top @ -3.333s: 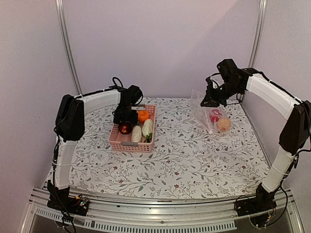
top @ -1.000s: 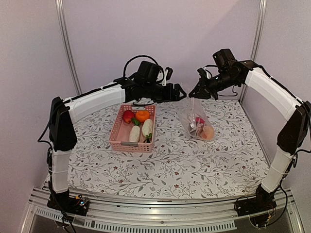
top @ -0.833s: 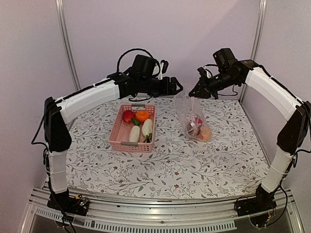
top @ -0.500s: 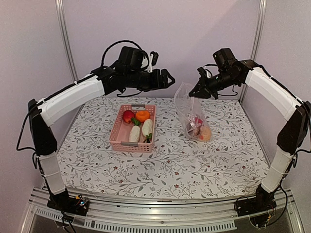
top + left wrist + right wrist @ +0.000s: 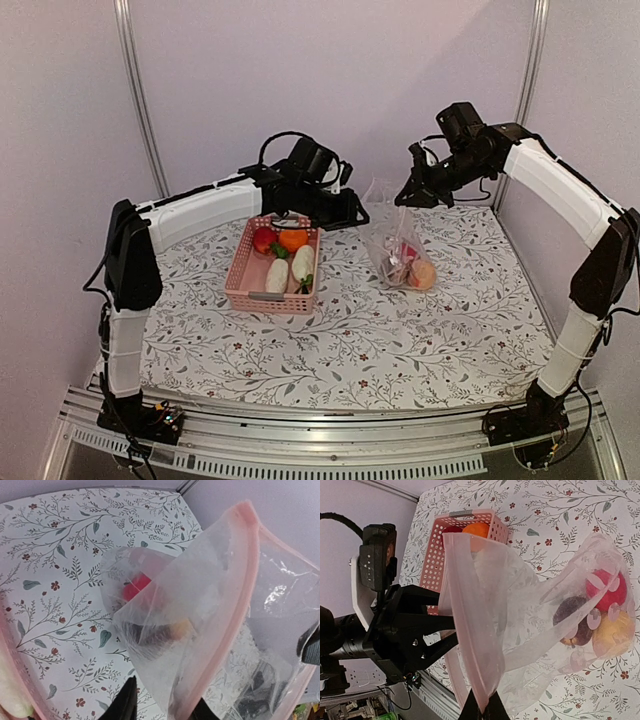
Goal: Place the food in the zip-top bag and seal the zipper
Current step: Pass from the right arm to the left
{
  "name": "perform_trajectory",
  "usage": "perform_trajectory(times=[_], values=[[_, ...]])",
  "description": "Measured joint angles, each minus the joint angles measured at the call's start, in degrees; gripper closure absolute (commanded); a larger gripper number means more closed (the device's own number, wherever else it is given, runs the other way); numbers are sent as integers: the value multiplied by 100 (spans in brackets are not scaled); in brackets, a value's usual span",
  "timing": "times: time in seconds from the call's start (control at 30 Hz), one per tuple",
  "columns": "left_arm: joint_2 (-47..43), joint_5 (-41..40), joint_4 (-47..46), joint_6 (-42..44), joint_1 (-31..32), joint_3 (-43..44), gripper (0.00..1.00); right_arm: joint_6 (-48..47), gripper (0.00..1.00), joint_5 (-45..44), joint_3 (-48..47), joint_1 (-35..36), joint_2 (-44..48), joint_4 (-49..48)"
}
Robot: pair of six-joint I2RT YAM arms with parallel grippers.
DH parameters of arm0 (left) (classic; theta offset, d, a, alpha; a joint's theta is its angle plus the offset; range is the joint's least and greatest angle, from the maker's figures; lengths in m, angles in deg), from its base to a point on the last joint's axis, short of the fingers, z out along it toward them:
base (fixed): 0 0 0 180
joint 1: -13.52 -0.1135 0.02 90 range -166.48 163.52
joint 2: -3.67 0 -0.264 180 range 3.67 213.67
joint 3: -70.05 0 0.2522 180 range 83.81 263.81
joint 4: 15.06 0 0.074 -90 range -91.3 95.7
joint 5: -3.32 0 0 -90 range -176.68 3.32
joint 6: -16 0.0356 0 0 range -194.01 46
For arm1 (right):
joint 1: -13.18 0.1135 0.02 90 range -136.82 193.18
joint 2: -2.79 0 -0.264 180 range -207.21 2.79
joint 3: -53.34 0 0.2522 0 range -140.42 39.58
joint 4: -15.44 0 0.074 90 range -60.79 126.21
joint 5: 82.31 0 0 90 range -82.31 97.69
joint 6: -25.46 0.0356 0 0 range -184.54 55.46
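Left gripper (image 5: 354, 215) back down at the zip-top bag (image 5: 400, 252).
Mid-loading: its jaws gape at the zipper (image 5: 461, 590), right gripper (image 5: 405, 197) pinches the rim; food (image 5: 280, 275) in the basket (image 5: 270, 297) likely comes next.

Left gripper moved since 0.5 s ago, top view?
Yes. The left gripper has come down from high above the pink basket to just past its far right corner, next to the zip-top bag.

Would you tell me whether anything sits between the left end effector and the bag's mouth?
Nothing visible does. The left end effector is open, with the pink rim of the bag running between its fingers; the right end effector holds that rim up.
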Motion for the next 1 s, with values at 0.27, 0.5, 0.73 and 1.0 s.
perform_trajectory(times=[0.27, 0.5, 0.73, 1.0], values=[[46, 380, -378, -15, 20, 114, 96, -55, 85, -846, -144, 223, -22, 450], [44, 372, -531, -15, 28, 332, 97, 127, 85, -1235, -507, 264, -142, 590], [44, 334, -529, -48, 28, 501, 97, 444, 74, -1014, -514, 264, -138, 321], [44, 264, -529, -50, 31, 557, 97, 522, 70, -935, -518, 328, -160, 310]])
